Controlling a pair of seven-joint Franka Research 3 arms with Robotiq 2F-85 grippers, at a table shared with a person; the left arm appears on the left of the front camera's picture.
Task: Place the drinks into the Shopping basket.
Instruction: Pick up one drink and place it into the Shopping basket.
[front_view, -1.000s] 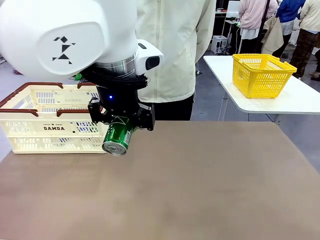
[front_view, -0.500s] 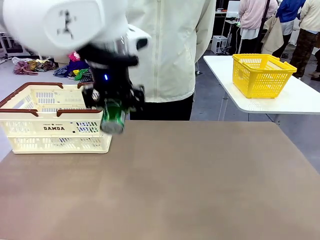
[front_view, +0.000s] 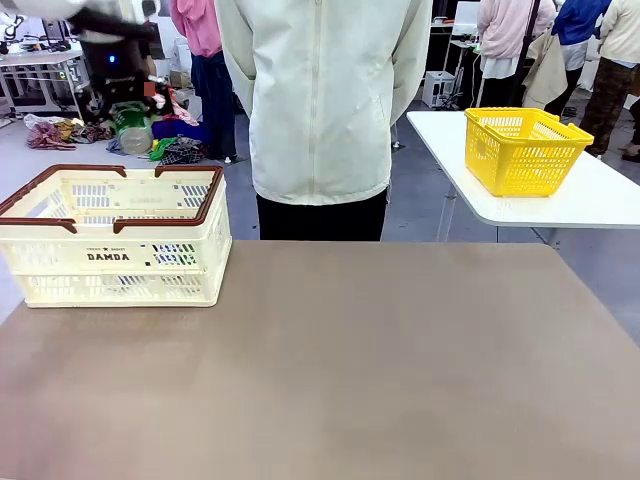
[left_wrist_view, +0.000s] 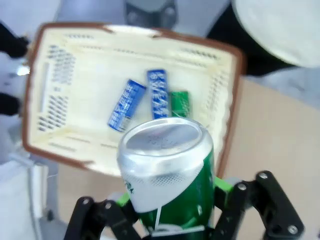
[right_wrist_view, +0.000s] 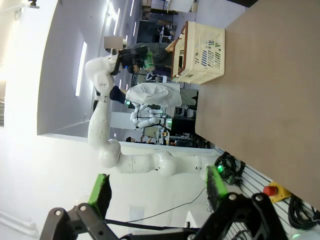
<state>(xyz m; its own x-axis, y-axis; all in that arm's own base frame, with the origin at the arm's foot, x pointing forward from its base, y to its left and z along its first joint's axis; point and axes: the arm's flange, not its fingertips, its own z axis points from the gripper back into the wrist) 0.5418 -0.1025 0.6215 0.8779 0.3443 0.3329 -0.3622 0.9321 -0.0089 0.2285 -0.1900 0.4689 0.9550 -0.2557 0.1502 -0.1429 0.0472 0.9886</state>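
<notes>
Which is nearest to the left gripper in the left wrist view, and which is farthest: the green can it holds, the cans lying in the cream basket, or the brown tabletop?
1. Green can: held in the left gripper.
2. Cans in the Shopping basket, below the gripper: two blue cans and another green one, too close together to rank.
3. Brown tabletop: beside the basket, at the right.

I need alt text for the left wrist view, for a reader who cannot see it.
The left gripper holds a green can, silver top toward the camera, above the cream shopping basket. Inside the basket lie two blue cans and another green can.
</notes>
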